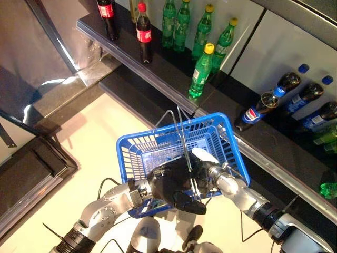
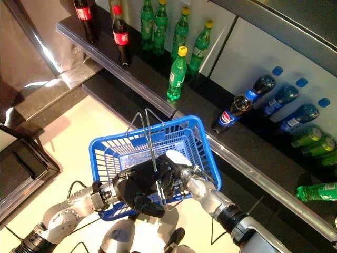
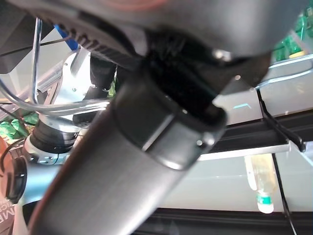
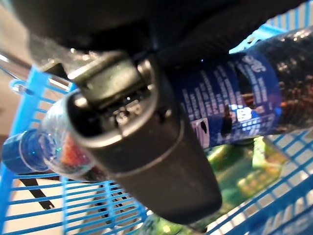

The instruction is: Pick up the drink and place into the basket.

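Right robot hand (image 1: 202,167) grips cola bottle (image 4: 230,98), low inside blue basket (image 1: 221,126) for release. Left robot hand (image 1: 174,184) curls round wire handles (image 1: 181,126), steadying basket near shelf (image 1: 174,89).

Drink – dark cola bottle (image 4: 230,98) w/ blue label and blue cap, lying roughly sideways inside the blue plastic basket (image 1: 221,129), above green packets on the basket floor. Basket is open-mesh w/ wire handles raised – sits just in front of the dark shelf edge, close to the lone green bottle there.
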Available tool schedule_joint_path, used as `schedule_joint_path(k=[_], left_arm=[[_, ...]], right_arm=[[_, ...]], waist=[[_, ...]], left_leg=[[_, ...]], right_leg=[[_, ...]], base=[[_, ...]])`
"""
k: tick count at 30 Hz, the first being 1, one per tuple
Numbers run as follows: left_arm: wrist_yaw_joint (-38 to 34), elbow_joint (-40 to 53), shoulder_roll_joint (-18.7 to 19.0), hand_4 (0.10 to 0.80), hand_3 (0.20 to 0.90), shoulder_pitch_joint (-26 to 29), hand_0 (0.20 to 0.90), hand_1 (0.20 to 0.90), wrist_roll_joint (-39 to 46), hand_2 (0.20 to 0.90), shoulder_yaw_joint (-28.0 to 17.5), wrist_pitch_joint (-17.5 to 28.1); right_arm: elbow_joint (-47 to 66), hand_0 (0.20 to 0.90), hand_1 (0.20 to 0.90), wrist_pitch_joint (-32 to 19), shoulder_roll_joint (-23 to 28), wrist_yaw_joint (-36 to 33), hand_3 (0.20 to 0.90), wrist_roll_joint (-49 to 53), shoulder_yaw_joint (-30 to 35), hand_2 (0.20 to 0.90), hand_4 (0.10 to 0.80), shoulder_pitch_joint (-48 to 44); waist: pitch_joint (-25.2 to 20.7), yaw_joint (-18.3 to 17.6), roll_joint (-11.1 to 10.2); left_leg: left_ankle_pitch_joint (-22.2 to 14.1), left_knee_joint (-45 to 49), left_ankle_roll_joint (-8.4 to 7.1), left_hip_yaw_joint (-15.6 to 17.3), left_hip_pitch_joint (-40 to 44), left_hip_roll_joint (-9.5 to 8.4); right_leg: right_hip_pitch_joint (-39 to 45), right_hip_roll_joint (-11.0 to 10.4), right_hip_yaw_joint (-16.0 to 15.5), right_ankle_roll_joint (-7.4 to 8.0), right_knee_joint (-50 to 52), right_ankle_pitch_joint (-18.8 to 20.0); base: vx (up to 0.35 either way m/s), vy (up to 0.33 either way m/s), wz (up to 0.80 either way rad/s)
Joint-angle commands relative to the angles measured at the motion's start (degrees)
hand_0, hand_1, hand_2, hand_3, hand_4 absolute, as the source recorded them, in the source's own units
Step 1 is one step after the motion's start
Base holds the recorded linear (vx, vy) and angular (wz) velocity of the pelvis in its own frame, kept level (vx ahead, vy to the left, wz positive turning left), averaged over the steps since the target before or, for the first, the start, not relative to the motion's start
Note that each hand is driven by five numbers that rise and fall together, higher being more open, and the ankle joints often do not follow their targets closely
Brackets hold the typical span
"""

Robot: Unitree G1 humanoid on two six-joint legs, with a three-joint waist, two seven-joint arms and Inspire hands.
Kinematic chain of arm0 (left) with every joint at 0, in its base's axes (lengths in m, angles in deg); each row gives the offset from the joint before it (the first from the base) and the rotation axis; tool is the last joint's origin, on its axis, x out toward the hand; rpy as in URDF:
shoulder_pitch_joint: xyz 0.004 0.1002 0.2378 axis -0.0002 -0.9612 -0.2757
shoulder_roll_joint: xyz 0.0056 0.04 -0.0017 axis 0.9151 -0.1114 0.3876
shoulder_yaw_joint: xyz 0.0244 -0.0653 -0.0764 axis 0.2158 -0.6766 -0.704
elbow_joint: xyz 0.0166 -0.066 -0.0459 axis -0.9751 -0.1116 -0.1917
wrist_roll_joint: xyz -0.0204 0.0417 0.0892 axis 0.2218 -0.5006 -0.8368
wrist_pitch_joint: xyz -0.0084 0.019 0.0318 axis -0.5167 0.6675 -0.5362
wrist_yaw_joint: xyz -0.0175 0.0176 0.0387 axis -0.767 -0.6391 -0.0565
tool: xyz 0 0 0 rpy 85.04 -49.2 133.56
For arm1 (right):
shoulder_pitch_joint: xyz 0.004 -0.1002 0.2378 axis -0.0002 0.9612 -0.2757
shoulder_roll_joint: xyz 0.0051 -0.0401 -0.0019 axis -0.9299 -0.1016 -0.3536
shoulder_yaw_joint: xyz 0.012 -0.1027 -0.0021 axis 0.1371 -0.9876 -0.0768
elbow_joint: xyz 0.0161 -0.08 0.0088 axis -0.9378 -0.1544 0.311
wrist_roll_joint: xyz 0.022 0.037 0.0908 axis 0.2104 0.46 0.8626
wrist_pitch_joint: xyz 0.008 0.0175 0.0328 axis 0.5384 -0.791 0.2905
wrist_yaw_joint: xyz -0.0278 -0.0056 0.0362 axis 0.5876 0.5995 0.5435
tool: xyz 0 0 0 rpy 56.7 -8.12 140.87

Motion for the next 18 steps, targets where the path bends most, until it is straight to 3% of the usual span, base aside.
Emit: schedule_joint_path(k=[1,2,3,18], left_arm=[[12.02,13.26,-9.47,0.100,0.200,3.56,0.300,0.300,6.07,0.300,5.60,6.89],[12.02,13.26,-9.47,0.100,0.200,3.56,0.300,0.300,6.07,0.300,5.60,6.89],[12.01,13.24,-9.43,0.100,0.200,3.68,0.300,0.300,6.14,0.300,5.78,6.91],[12.20,13.36,-9.46,0.100,0.200,3.31,0.300,0.300,5.98,0.300,5.84,6.53]], right_arm=[[-1.08,0.822,0.822,-3.68,-1.63,-2.58,0.809,-1.34,-5.26,0.822,0.709,-5.19],[-1.08,0.822,0.822,-3.68,-1.63,-2.58,0.809,-1.34,-5.26,0.822,0.709,-5.19],[-1.14,0.900,0.900,-3.43,-1.78,-2.61,0.900,-1.29,-5.45,0.900,0.800,-5.34],[-0.68,0.900,0.900,-2.32,-2.30,-2.68,0.900,-2.37,-5.17,0.900,0.800,-4.56]], waist=[[-19.07,-0.07,-0.42],[-19.07,-0.07,-0.42],[-19.06,-0.01,-0.44],[-18.85,-0.05,-0.45]], left_leg=[[-4.76,-0.33,-2.78,4.36,0.85,3.02],[-4.76,-0.33,-2.78,4.36,0.85,3.02],[-4.75,-0.33,-2.76,4.31,0.82,2.98],[-4.91,-0.33,-2.58,4.16,1.11,2.82]], right_leg=[[-0.28,-2.41,-2.06,3.77,0.68,-0.07],[-0.28,-2.41,-2.06,3.77,0.68,-0.07],[-0.27,-2.39,-2.05,3.77,0.66,-0.07],[-0.12,-2.34,-1.82,3.83,0.68,0.02]], base=[[0.000,0.000,0.00],[0.000,0.000,0.00],[0.000,0.000,0.00],[0.000,0.000,0.00]])
